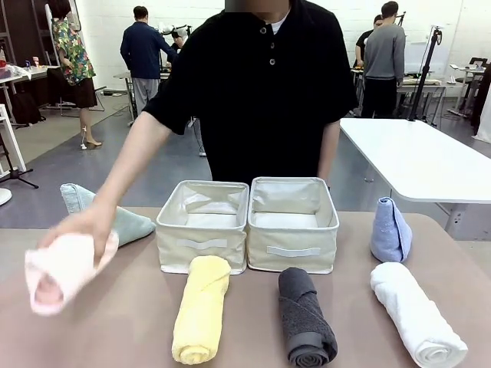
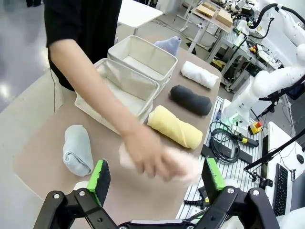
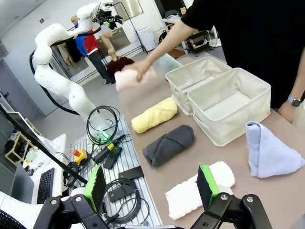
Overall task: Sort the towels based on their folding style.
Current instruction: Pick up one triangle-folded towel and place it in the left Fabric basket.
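A person's hand holds the pink rolled towel above the table's left end. Behind it lies the pale green cone fold. In the front row lie the yellow roll, the dark grey roll and the white roll. The light blue cone fold stands at the right. My left gripper is open, with the hand and pink towel just beyond its fingers. My right gripper is open and holds nothing, hovering near the white roll and the grey roll.
Two beige fabric bins stand side by side at the table's middle, both with nothing inside. The person stands right behind them. A white table is at the far right. Cables and a keyboard lie beside the table.
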Motion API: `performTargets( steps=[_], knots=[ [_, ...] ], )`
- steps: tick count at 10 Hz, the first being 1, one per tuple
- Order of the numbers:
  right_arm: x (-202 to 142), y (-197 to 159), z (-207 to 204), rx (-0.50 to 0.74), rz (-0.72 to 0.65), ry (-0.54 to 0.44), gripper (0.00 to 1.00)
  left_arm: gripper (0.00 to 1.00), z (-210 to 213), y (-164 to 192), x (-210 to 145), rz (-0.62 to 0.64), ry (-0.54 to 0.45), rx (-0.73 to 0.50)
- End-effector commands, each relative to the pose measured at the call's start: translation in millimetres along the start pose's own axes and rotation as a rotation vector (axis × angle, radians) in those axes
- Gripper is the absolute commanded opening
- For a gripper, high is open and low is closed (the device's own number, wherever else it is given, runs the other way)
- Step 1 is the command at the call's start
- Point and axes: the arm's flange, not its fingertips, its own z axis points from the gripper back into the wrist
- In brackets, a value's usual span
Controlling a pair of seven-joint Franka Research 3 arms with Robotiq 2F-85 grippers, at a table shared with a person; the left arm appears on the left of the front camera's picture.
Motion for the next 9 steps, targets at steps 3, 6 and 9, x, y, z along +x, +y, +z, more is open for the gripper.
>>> performTargets(
  steps=[3,6,9],
  knots=[
    [1,-2,2,0.010,0.021,-0.018,1.00,1.00,0,0,0,0.000,0.000,0.000],
    [1,-2,2,0.010,0.021,-0.018,1.00,1.00,-63,42,51,-0.026,0.474,0.226],
    [1,-2,2,0.010,0.021,-0.018,1.00,1.00,-144,90,50,-0.023,0.771,0.267]
  ],
)
